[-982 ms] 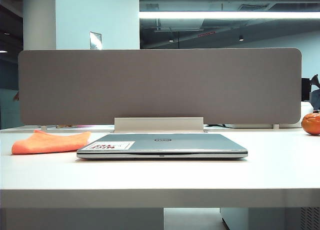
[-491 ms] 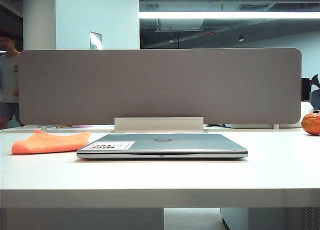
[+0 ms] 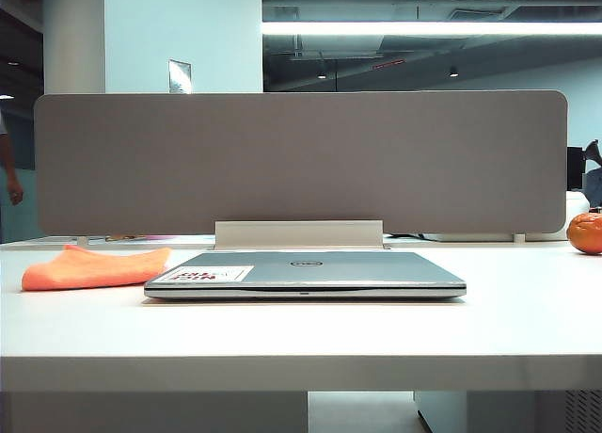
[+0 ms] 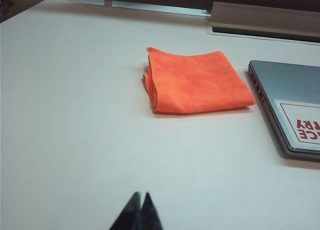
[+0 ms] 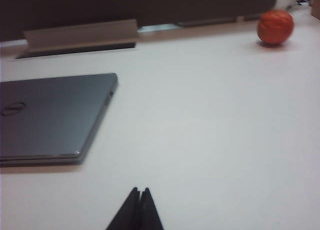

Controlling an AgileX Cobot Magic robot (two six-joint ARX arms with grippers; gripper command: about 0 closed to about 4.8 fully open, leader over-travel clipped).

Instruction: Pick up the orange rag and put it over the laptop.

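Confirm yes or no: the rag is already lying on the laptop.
No, the rag lies folded on the table beside the closed laptop, whose lid is bare.

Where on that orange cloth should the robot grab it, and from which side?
Probably from above, at the orange rag's stacked folded edge, the side away from the laptop. It lies flat on the table, so pinching layers there lifts it whole. The shut left gripper is nearest; the right gripper faces elsewhere.

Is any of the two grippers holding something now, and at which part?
Nothing is held. The left gripper and right gripper both have shut jaws over bare table; the orange rag lies untouched beside the laptop.
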